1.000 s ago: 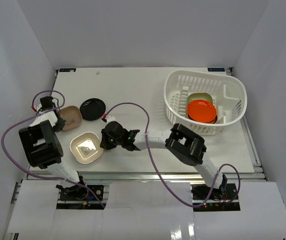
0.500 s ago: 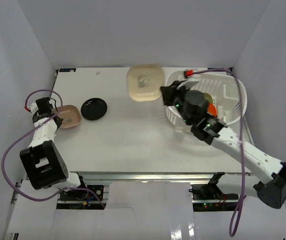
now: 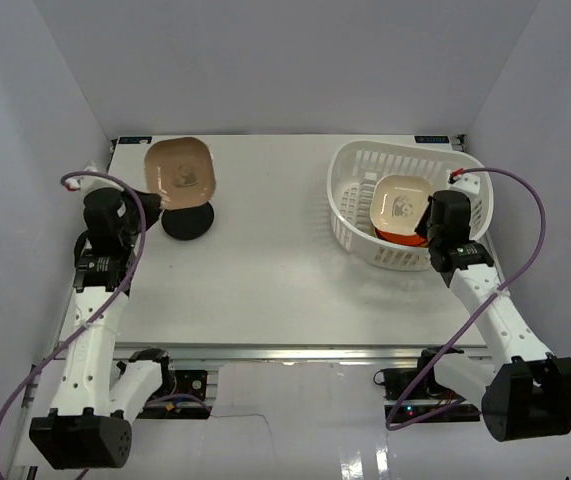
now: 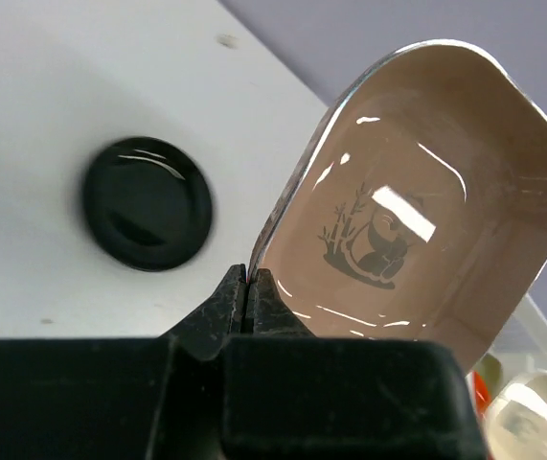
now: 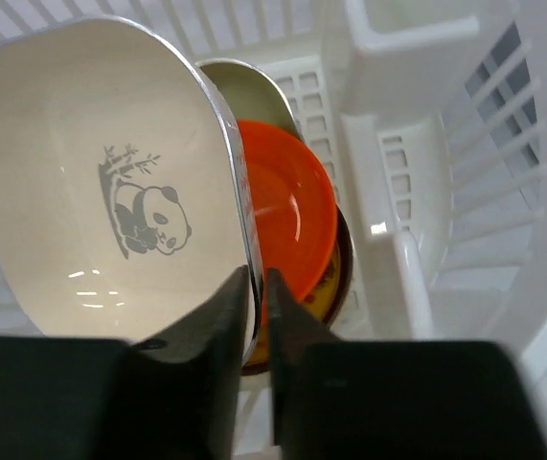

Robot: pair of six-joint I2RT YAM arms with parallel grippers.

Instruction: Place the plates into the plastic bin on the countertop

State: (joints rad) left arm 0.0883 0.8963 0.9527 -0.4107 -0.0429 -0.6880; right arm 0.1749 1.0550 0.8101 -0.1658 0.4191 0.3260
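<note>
Your right end effector (image 5: 254,287) is clamped on the rim of a cream panda plate (image 5: 101,192). It holds the plate tilted inside the white lattice bin (image 3: 405,150), at 2 o'clock on the desk (image 3: 265,290), just above an orange plate (image 5: 292,211) already stacked there. Your left end effector (image 4: 251,286) is pinched shut on the edge of a tan panda plate (image 4: 417,192), lifted off the desk at 10 o'clock. A black round plate (image 4: 147,203) lies flat on the desk at the tan plate's 6 o'clock in the overhead view.

The step in hand looks like the right-hand drop-off. Next, lower the cream plate onto the stack, part the fingers and withdraw. That leaves room for you to carry the tan plate across to the bin.
</note>
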